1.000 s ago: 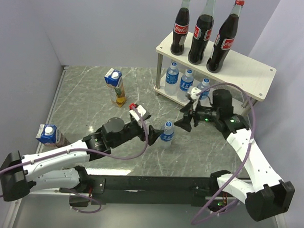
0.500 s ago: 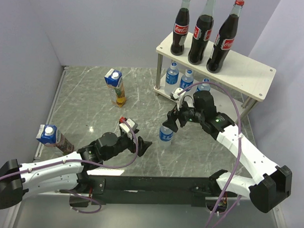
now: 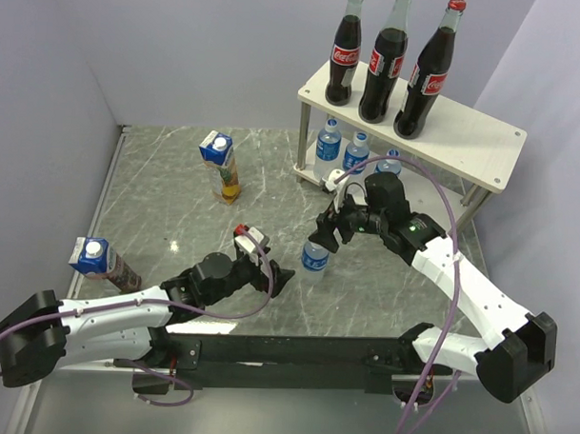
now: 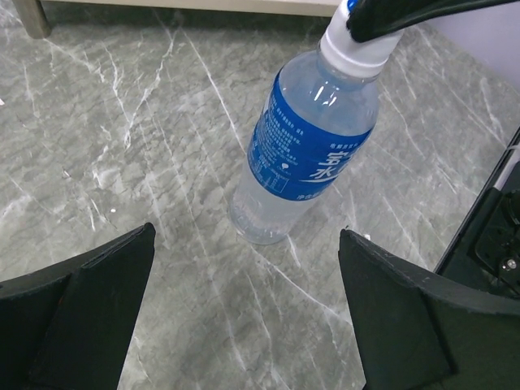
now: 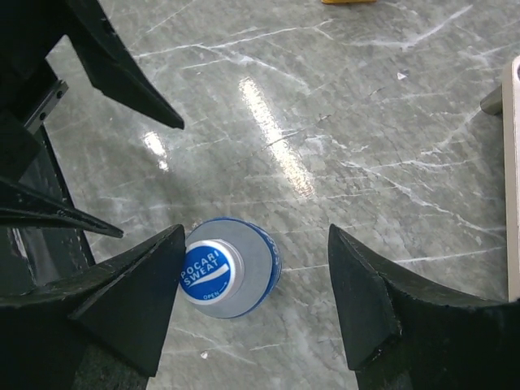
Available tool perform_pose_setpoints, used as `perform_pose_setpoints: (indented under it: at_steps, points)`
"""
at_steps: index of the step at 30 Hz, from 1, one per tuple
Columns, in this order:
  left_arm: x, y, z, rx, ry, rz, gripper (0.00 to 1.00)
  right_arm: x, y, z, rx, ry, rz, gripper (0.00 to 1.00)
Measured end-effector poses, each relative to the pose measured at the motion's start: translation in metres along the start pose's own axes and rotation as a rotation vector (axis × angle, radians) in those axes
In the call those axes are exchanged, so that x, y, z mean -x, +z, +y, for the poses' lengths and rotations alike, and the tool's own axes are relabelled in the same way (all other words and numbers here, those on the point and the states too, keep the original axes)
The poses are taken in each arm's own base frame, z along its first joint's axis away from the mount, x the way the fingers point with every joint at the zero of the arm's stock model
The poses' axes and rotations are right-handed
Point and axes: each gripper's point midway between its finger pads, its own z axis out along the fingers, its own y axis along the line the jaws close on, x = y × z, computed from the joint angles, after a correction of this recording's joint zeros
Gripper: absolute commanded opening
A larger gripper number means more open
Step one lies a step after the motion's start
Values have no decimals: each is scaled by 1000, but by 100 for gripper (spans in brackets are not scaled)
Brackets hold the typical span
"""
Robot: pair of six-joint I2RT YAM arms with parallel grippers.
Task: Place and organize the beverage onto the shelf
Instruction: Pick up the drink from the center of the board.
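A: Top view: lone water bottle (image 3: 314, 257) stands at seven o'clock from the shelf (image 3: 469, 138), right gripper (image 3: 328, 233) over it.
B: Left wrist: left gripper (image 4: 244, 236) gapes wide, empty.
A: Right wrist: jaws apart, cap (image 5: 207, 272) hugging the nine o'clock finger (image 5: 122, 309). Centre before closing, I'd say.

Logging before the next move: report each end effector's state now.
Left end effector: open, holding nothing.
Right end effector: open, straddling the water bottle, not clamped on it.
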Motion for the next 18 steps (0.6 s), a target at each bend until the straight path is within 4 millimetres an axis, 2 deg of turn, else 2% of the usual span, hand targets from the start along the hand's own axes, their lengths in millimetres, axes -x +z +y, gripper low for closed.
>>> perform_pose_setpoints:
  at_steps: [4,10,18]
  points:
    - [-3,3,-1,-7,5,7,100,-1,-1,4,22,-26,3,77]
    - [3,4,-6,-35,14,-16,100,-8,-4,13,80,-73,25,77]
    - [1,6,-11,-66,22,-12,100,-20,-5,16,101,-81,71,68]
